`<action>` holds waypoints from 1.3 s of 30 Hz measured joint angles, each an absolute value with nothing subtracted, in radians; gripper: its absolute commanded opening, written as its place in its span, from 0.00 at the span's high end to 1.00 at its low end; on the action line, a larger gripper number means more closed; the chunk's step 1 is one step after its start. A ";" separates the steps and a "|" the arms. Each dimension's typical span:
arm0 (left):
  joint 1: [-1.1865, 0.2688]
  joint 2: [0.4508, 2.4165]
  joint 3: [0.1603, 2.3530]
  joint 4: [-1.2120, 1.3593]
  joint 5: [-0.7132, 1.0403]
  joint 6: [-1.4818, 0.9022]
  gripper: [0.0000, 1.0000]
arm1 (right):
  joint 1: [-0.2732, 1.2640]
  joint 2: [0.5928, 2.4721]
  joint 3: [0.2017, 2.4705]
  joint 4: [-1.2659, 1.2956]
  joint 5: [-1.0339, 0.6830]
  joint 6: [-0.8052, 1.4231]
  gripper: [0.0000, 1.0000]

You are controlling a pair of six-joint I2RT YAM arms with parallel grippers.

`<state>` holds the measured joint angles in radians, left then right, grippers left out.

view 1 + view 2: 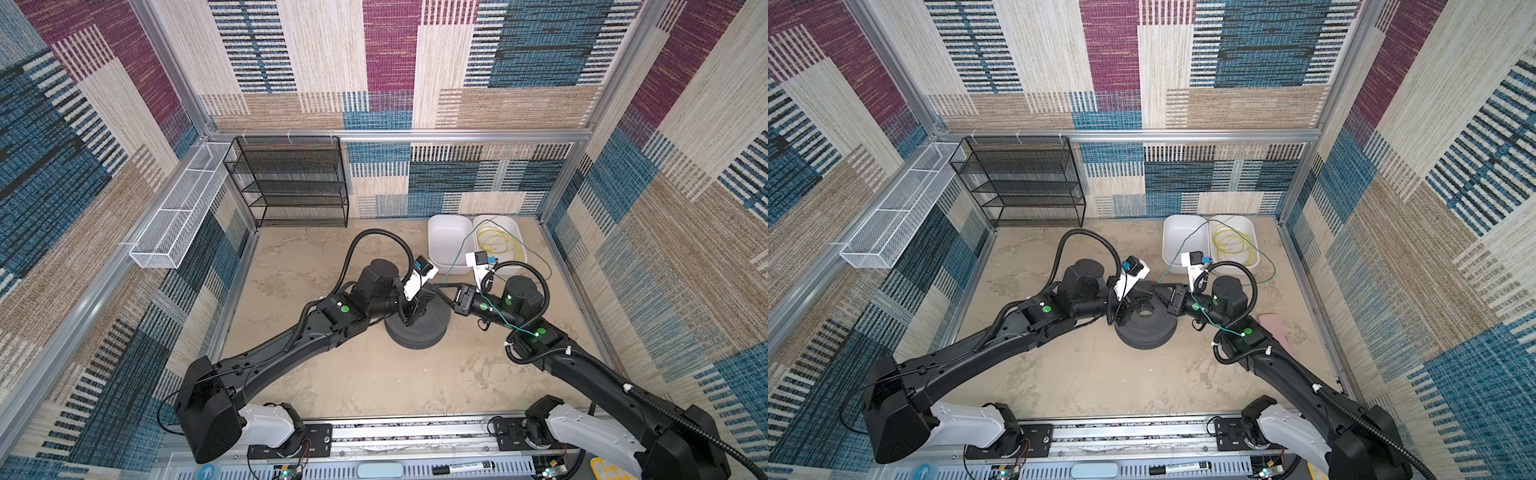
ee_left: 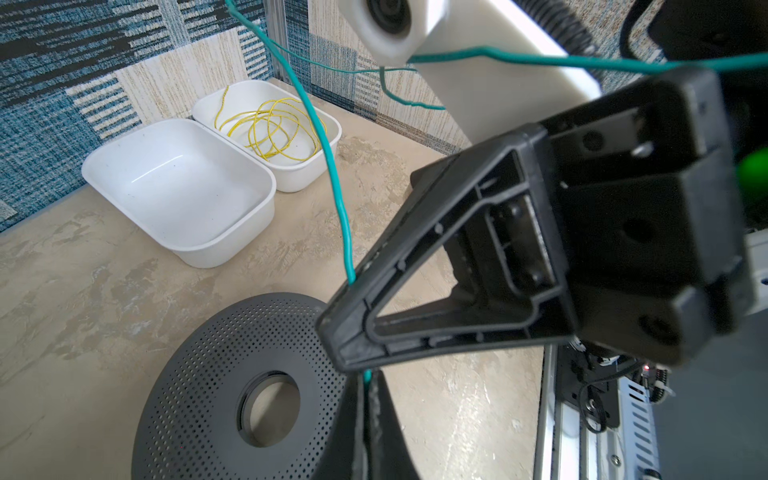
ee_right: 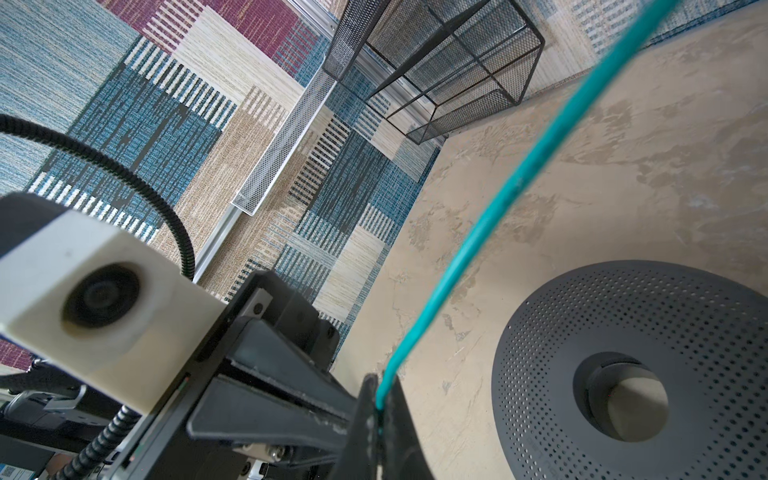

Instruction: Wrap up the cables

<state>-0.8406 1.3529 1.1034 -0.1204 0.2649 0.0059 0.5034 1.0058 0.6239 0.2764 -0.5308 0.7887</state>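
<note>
L gripper (image 2: 367, 388) pinched shut on teal cable (image 2: 340, 199); R gripper (image 3: 380, 392) clamped on same cable, tips close together, by perforated disc (image 2: 199, 374). Both pinches legible only in wrist views; in both top views fingertips merge into dark mass. In a top view, teal cable also draped over R arm (image 1: 555, 347). L wrist view: yellow cable (image 2: 272, 124) coiled loose in white tub (image 2: 299, 176), just beside second tub (image 2: 224, 249). R wrist view shows neither; faces mesh rack (image 3: 436, 70) instead.
</note>
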 measured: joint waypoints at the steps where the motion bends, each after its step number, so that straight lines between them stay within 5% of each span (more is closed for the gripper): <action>1: -0.841 1.352 1.103 -0.120 0.265 0.006 1.00 | 0.503 1.006 0.624 0.277 -0.531 0.789 1.00; 4: -0.841 1.348 1.098 -0.108 0.265 0.006 1.00 | 0.503 1.007 0.629 0.279 -0.531 0.789 0.92; 7: -0.841 1.339 1.089 -0.098 0.244 0.003 1.00 | 0.503 1.016 0.640 0.278 -0.540 0.796 0.48; 12: -0.835 1.316 1.071 -0.080 0.118 -0.012 1.00 | 0.502 1.018 0.656 0.227 -0.538 0.756 0.21; 26: -0.785 1.299 1.071 0.017 0.028 -0.084 1.00 | 0.496 0.928 0.571 0.021 -0.436 0.708 0.19; 39: -0.680 1.248 1.210 -0.021 0.033 -0.063 1.00 | 0.488 1.121 0.581 -0.177 -0.453 0.624 0.24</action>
<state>-0.6800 1.2476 1.2098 -0.0212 0.0326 -0.0631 0.4885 1.1210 0.5812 -0.1768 -0.4530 0.6235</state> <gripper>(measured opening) 0.049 0.772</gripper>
